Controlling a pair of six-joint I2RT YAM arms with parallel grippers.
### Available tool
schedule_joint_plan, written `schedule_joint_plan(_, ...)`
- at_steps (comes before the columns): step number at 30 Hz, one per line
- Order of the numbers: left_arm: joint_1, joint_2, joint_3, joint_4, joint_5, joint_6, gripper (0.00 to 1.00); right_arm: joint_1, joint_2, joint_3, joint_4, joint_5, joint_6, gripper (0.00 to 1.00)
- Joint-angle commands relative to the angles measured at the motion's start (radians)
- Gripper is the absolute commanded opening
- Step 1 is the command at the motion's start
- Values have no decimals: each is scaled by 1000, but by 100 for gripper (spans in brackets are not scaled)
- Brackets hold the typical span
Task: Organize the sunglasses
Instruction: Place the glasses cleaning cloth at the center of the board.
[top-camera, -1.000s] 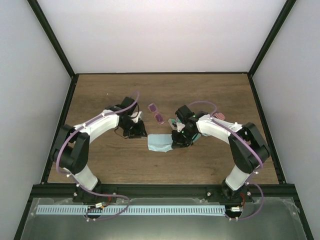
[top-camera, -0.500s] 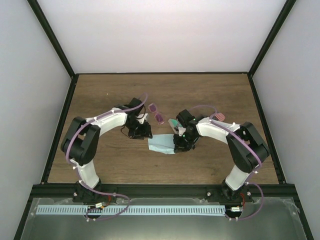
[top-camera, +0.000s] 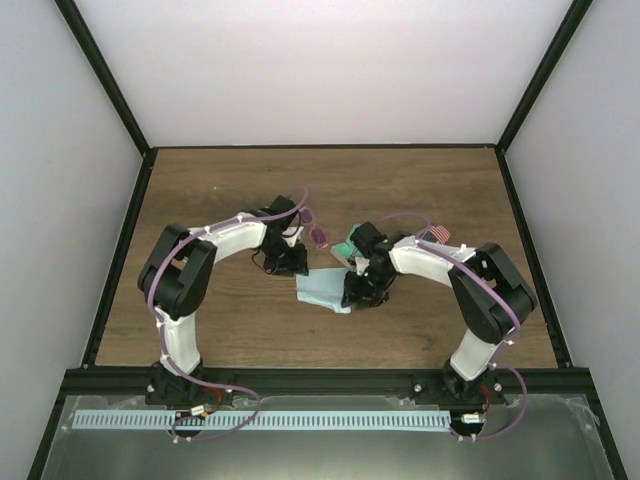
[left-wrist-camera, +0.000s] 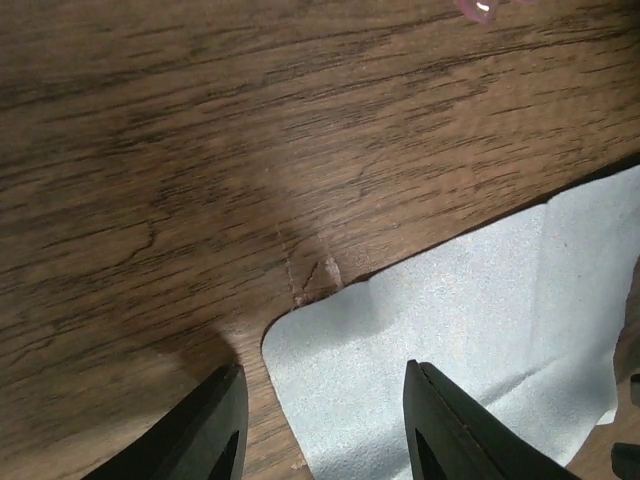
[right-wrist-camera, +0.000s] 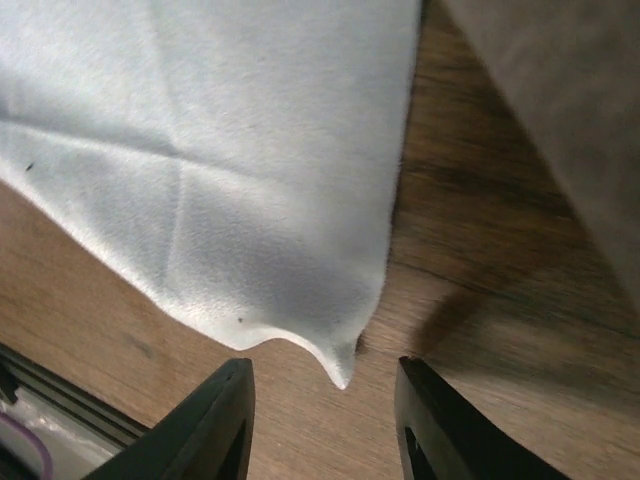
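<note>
While L hand (left-wrist-camera: 322, 372) & R hand (right-wrist-camera: 325, 366) agape, empty: sunglasses (top-camera: 317, 236) small, purple-pink lenses.

one pair of sunglasses (top-camera: 317, 235), one blue cloth (top-camera: 322, 290), one teal piece (top-camera: 346, 247), one striped case (top-camera: 438, 233).

Two slim jointed arms, the left arm (top-camera: 215, 238) and the right arm (top-camera: 430, 258), wear white shells over black joint housings and black bases. A thin lilac cable (top-camera: 152, 290) loops along each. A small red-and-white flag-like piece lies on the table behind the right arm. The left gripper (left-wrist-camera: 322, 400) and right gripper (right-wrist-camera: 325, 385) carry matte black tapered fingers (left-wrist-camera: 222, 425) with rounded edges
</note>
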Motion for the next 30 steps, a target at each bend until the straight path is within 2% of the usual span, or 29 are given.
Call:
schedule_joint_plan(1, -9, 42, 27, 11, -29, 3, 44, 4, -12, 63, -63, 88, -4, 42)
schedule_joint_plan(7, -13, 66, 50, 11, -37, -1, 42, -20, -65, 132, -66, 168, 13, 42)
schedule_joint_plan(14, -16, 69, 40, 7, -42, 2, 37, -42, 45, 187, -29, 212, -15, 44)
schedule_joint_plan(19, -16, 68, 35, -2, -54, 4, 30, -41, 118, 231, -19, 238, -26, 43)
schedule_joint_plan(30, -30, 78, 35, -15, -74, 4, 18, -42, 170, 285, -19, 295, -39, 41)
